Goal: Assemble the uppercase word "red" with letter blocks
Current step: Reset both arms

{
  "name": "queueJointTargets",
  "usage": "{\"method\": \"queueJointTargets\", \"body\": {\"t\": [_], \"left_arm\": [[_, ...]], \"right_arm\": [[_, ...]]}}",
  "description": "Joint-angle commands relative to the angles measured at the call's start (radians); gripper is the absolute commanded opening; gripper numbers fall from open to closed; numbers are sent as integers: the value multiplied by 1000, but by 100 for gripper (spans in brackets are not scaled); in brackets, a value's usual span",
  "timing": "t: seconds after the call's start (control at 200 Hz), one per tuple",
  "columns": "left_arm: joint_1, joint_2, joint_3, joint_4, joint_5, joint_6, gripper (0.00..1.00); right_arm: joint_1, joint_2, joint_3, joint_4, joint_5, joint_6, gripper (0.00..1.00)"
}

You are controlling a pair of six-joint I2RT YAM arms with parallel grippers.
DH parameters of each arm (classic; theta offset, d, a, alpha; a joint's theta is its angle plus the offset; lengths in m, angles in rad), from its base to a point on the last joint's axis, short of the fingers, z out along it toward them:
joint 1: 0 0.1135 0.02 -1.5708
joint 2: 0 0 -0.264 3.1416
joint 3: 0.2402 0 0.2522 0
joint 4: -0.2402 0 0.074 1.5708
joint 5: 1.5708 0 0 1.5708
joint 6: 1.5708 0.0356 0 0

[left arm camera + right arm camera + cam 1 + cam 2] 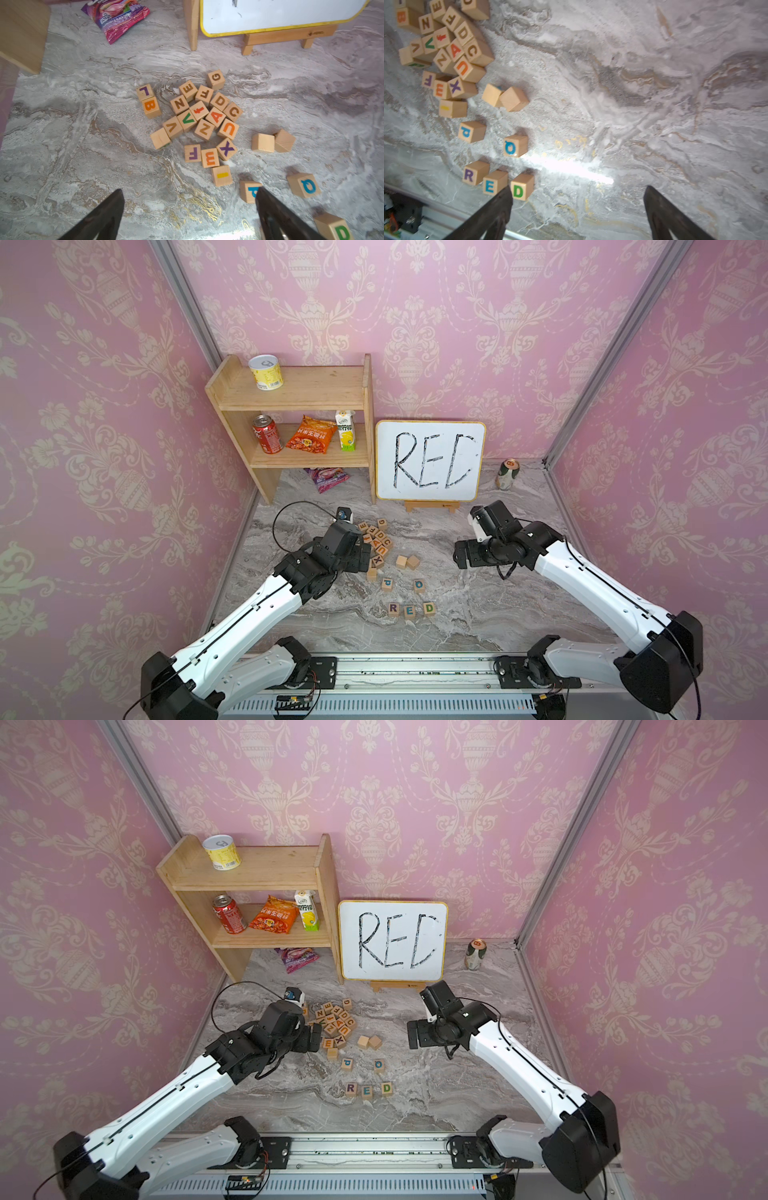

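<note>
Three letter blocks stand in a row near the table's front: purple R [394,608], blue E [409,612] and green D [429,608], close together and reading RED. The right wrist view shows the same R [472,174], E [492,185] and D [520,189]. My left gripper [190,191] is open and empty, hovering beside the loose pile of letter blocks [376,539], left of the row. My right gripper [578,187] is open and empty too, raised over bare table to the right of the row. Neither touches a block.
Blue P [387,584] and Q [418,584] blocks and two blank-faced blocks [407,562] lie between pile and row. A whiteboard [430,460] reading RED stands at the back beside a wooden shelf [291,406]. A snack packet [326,477] and a can [508,474] sit near the wall.
</note>
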Motion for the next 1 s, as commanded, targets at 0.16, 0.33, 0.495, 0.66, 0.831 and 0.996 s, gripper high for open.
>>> {"method": "queueJointTargets", "body": {"t": [0.16, 0.33, 0.495, 0.66, 0.831, 0.996], "left_arm": [[239, 51, -170, 336, 15, 121, 99], [420, 111, -266, 541, 85, 121, 99], [524, 213, -286, 640, 27, 107, 99], [579, 298, -295, 842, 56, 187, 99], [594, 403, -404, 1214, 62, 290, 99], [603, 507, -531, 1572, 59, 324, 99]], "right_arm": [[-300, -57, -207, 405, 4, -188, 100], [-421, 2, -296, 681, -9, -237, 100], [-468, 87, -393, 942, -1, -245, 100], [-500, 160, -429, 1088, 11, -223, 100], [-505, 185, -481, 1235, 43, -228, 100], [-505, 191, -570, 1413, 55, -240, 100]]}}
